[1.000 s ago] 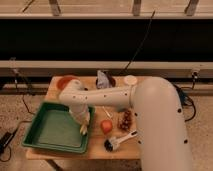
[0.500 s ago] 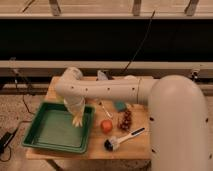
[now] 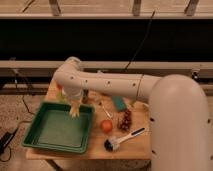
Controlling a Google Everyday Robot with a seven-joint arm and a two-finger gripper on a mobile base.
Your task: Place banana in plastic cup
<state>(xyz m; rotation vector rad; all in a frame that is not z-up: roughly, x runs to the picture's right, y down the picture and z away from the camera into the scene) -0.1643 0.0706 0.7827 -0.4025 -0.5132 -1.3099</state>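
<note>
1. The robot's white arm (image 3: 150, 92) fills the right half of the view, its big rounded body at four o'clock, and its long link reaches leftward across the wooden worktop (image 3: 142, 142) to a bend near ten o'clock.
2. The worktop lies in the lower middle, with a dark rail and wall behind it at twelve o'clock.
3. A green tray (image 3: 47, 137) sits on the worktop's left part, around seven o'clock, shallow and rectangular.
4. The end effector (image 3: 74, 111) hangs from the arm's bend, pointing down over the tray's back rim, its fingers pressed together.
5. A pale yellowish shape at its tip may be the banana pinched there; the view is too coarse to be sure, and no banana shows anywhere else.
6. A dish brush (image 3: 122, 138) lies to the right of the tray, dark head toward the left, pale handle angled up to the right.
7. A teal block (image 3: 118, 103) lies just below the arm link, near the centre.
8. A dark red cluster (image 3: 124, 120) sits between that block and the brush.
9. An orange fruit (image 3: 106, 125) rests just beside the tray's right rim.
10. The plastic cup cannot be picked out; the arm hides the worktop's back left corner.
</note>
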